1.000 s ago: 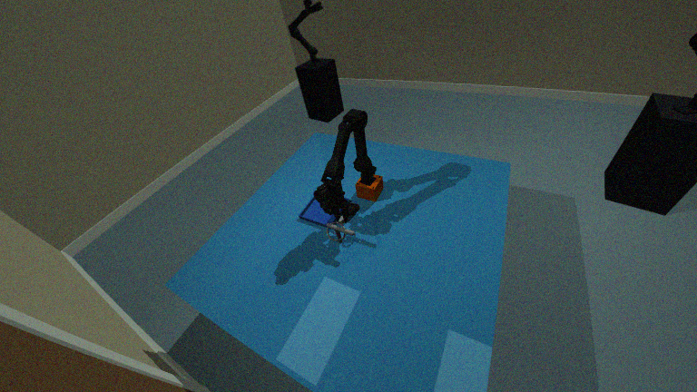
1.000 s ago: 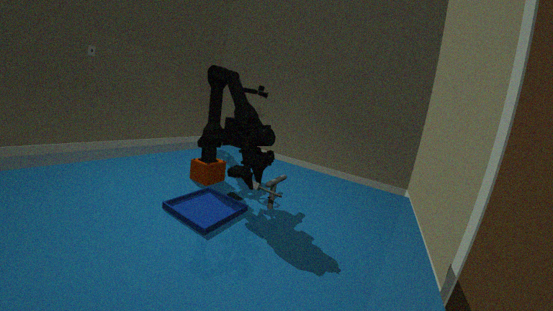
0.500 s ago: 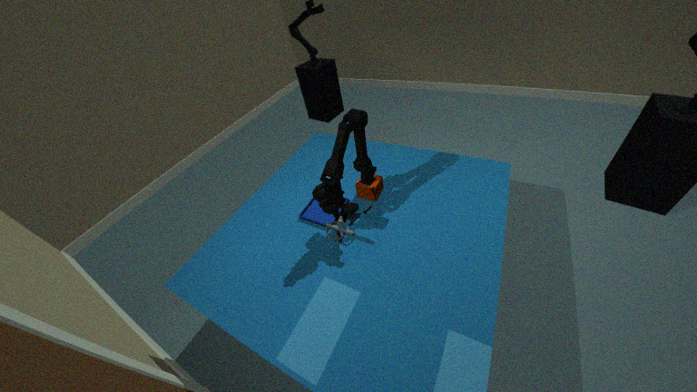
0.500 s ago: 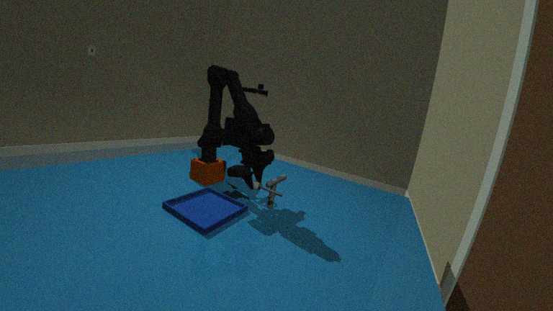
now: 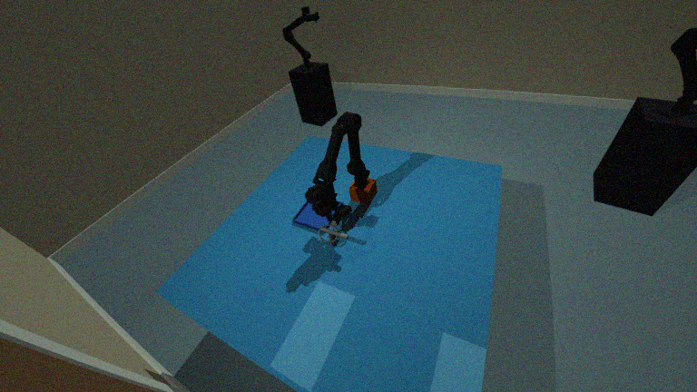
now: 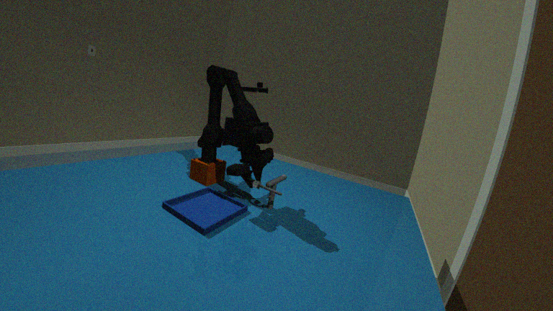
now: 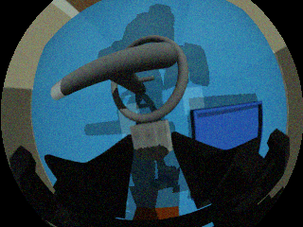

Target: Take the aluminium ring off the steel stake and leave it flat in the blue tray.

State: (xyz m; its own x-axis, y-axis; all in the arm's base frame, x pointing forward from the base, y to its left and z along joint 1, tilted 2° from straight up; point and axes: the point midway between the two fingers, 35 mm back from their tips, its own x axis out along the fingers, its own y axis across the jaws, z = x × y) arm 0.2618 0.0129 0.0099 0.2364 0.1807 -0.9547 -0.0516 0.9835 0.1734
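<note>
The pincer (image 5: 334, 221) (image 6: 255, 182) (image 7: 151, 138) was clamped on the pale welded tab (image 6: 256, 184) (image 7: 151, 132), its dark fingertips one on each side of it. From the tab, the aluminium ring (image 6: 276, 191) (image 7: 183, 80) reached out towards the stake, held up off the blue mat (image 5: 411, 264) (image 6: 101, 250) (image 7: 71, 47). In the wrist view the stake's cross-bar (image 5: 338, 234) (image 6: 279, 179) (image 7: 118, 61) lay across the far part of the ring, one end well outside the loop and the other close by its right side; whether they touched there, I could not tell. The upright post (image 6: 271, 199) (image 7: 133, 83) stood below the bar on the mat.

The ring was outside the blue tray (image 5: 303, 223) (image 6: 183, 219) (image 7: 193, 125), which lay flat on the mat near the stake, with nothing to be seen on its floor in the exterior view. The black arm (image 5: 354, 146) (image 6: 214, 104) rose from an orange base (image 5: 362, 191) (image 6: 201, 170) (image 7: 166, 213), bent over at the elbow and came down to the pincer. Further off, beyond the mat, a second dark arm (image 5: 289, 34) stood on a tall black block (image 5: 313, 94), and another big block (image 5: 637, 161) stood at the right edge of the top view
</note>
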